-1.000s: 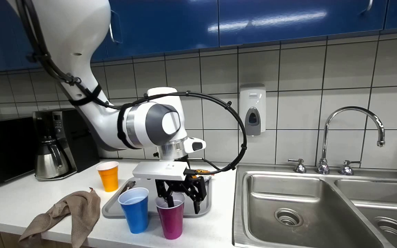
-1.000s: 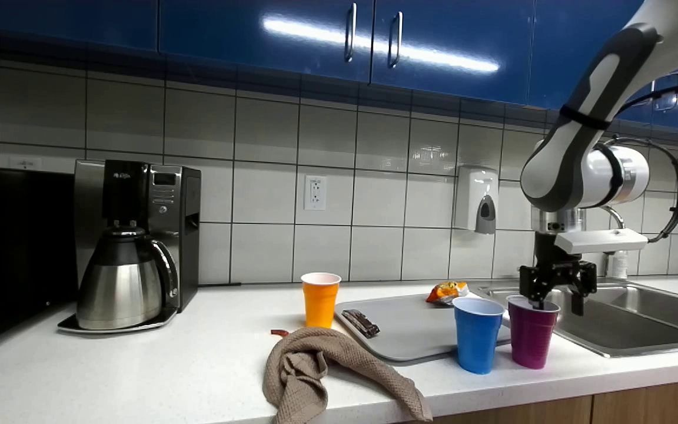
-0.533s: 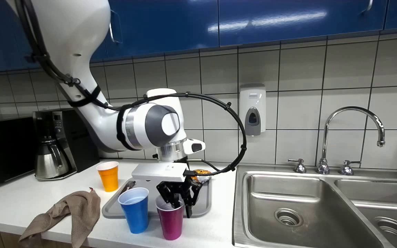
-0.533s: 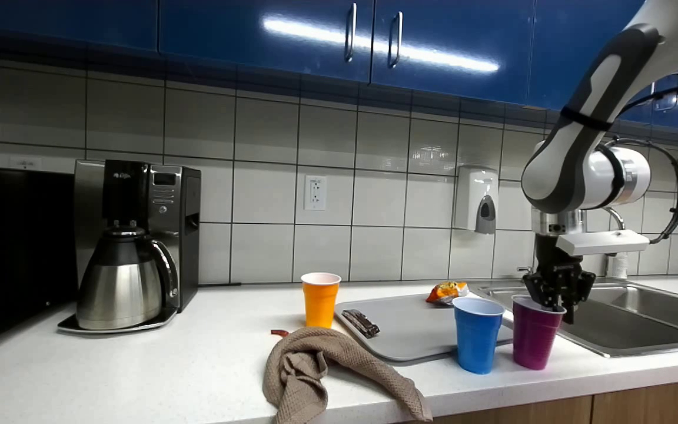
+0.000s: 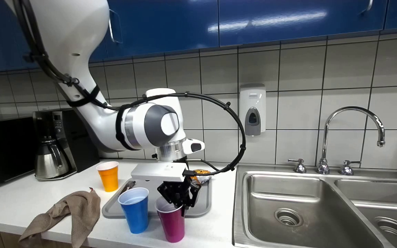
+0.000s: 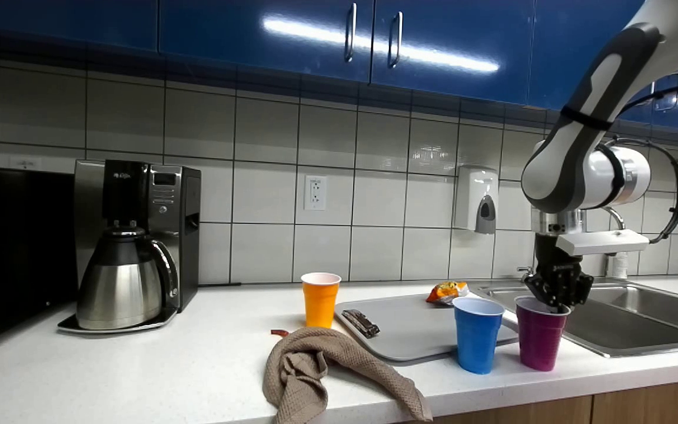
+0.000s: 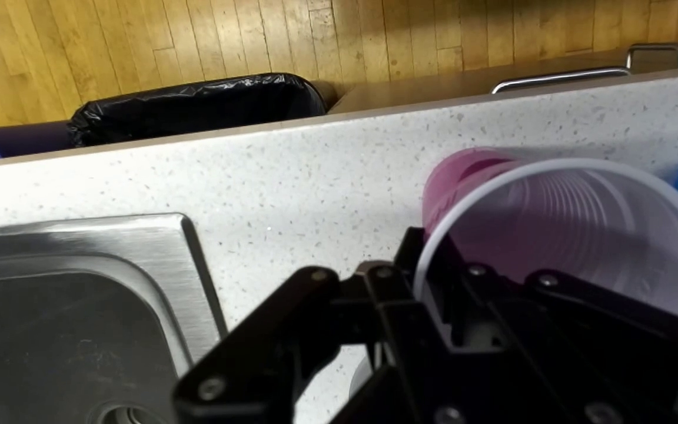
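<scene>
A magenta cup (image 5: 171,225) with a white inside stands upright on the white counter, close to the front edge. My gripper (image 7: 428,238) is shut on its rim: in the wrist view one finger is outside the wall and the other reaches inside the cup. In both exterior views the black gripper (image 6: 558,303) comes down from above onto the cup's sink side. Just beside the magenta cup, apart from it, stands a blue cup (image 6: 478,341). A grey tray (image 5: 203,205) lies behind both cups.
A steel sink (image 5: 241,210) adjoins the counter. On the tray are a wrapped bar (image 6: 361,324) and an orange snack packet (image 6: 446,292). An orange cup (image 6: 320,303), a brown towel (image 6: 309,371) and a coffee maker (image 6: 127,277) stand further along. A black-bagged bin (image 7: 198,109) is below the edge.
The gripper's fingers have come together from wide apart onto the magenta cup's rim. That cup has shifted slightly towards the sink, away from the blue cup. The arm has barely moved.
</scene>
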`<state>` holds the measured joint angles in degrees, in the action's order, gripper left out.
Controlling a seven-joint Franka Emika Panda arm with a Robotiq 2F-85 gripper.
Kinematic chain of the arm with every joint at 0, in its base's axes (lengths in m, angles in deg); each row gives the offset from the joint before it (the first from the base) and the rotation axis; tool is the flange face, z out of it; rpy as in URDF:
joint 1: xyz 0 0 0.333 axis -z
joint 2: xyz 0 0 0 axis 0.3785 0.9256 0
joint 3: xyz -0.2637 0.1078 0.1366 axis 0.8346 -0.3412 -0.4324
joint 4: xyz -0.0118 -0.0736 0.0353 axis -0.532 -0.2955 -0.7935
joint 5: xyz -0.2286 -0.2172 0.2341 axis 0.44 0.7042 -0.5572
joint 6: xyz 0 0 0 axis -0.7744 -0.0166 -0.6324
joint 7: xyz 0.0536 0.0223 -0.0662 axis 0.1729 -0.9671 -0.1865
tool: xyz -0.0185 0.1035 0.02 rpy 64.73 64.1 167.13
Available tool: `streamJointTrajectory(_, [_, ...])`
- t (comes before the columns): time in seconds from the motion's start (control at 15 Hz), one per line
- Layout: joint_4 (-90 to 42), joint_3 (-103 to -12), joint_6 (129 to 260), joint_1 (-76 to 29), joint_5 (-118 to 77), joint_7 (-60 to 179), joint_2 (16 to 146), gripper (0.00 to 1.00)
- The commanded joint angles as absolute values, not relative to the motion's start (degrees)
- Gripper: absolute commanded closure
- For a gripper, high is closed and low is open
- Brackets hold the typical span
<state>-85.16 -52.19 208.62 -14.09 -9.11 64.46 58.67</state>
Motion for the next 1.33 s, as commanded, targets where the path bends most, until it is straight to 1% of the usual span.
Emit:
streamJointTrajectory(0.0, [-85.7, -53.0, 207.2, -13.6, -8.7, 64.9, 57.0, 0.98])
streamJointTrajectory(0.53, [-84.4, -52.6, 205.5, -13.8, -11.0, 67.0, 55.0, 0.98])
streamJointTrajectory(1.27, [-80.0, -52.6, 205.4, -14.6, -17.5, 67.7, 55.6, 0.98])
